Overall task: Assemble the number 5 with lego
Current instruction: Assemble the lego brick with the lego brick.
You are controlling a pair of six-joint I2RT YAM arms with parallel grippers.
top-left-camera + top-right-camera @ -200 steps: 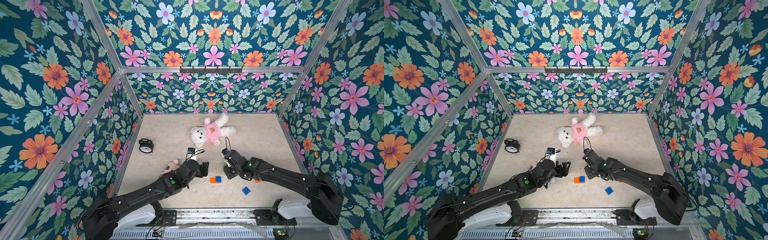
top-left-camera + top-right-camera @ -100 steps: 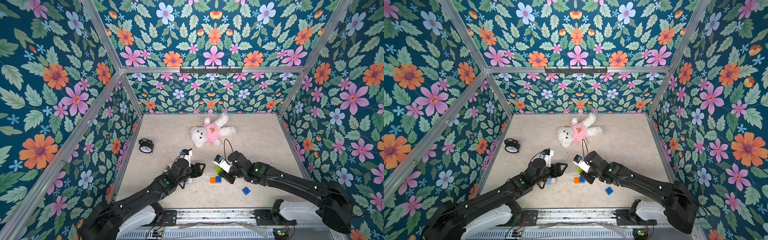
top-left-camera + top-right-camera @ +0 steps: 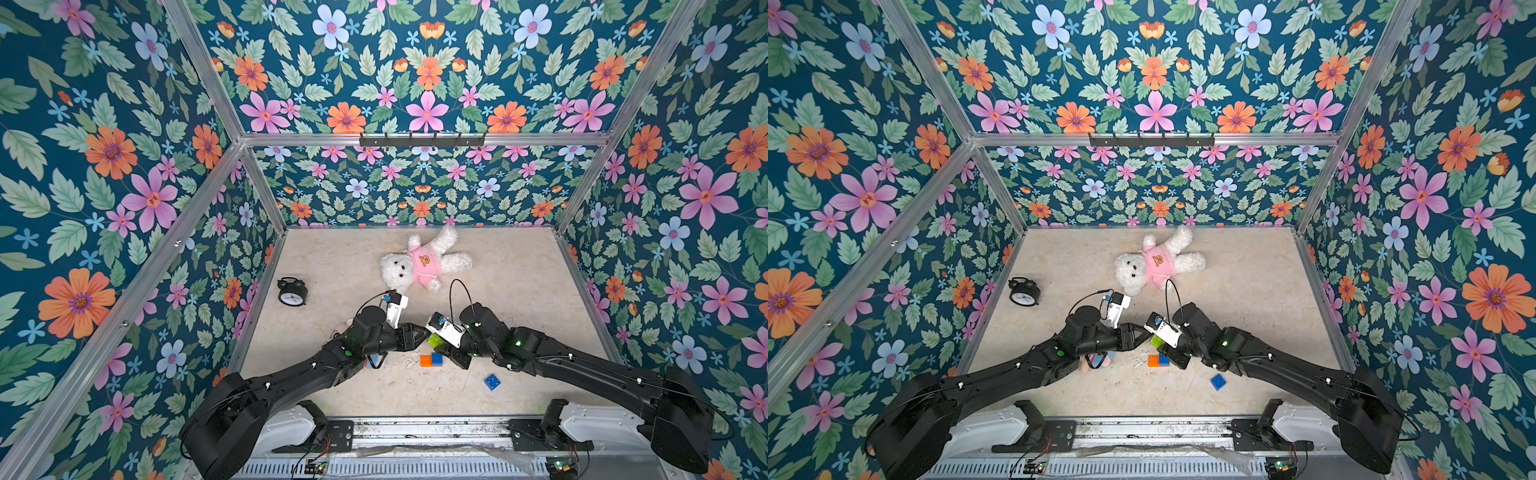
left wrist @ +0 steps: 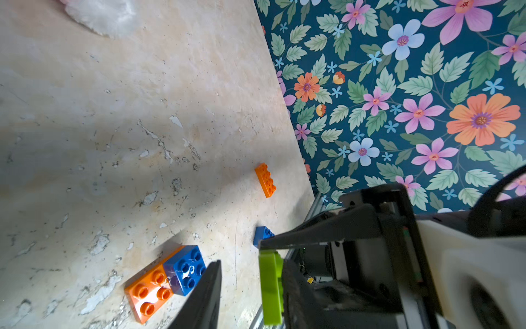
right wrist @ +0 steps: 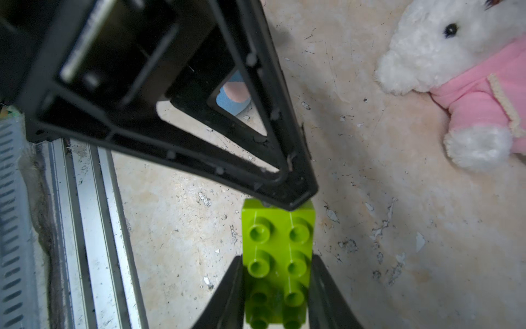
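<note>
Lab test cell: floral-papered walls [image 3: 104, 166], aluminium frame [image 3: 291, 138]

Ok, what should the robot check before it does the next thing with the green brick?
1. Right gripper pinching the lime green brick: ok.
2. Left gripper shut on that brick: not ok, a gap shows beside one finger.
3. Orange-and-blue pair lying studs up on the table: ok.
4. Loose blue brick and spare orange brick lying free: ok.
5. Teddy bear apart from both grippers: ok.
</note>
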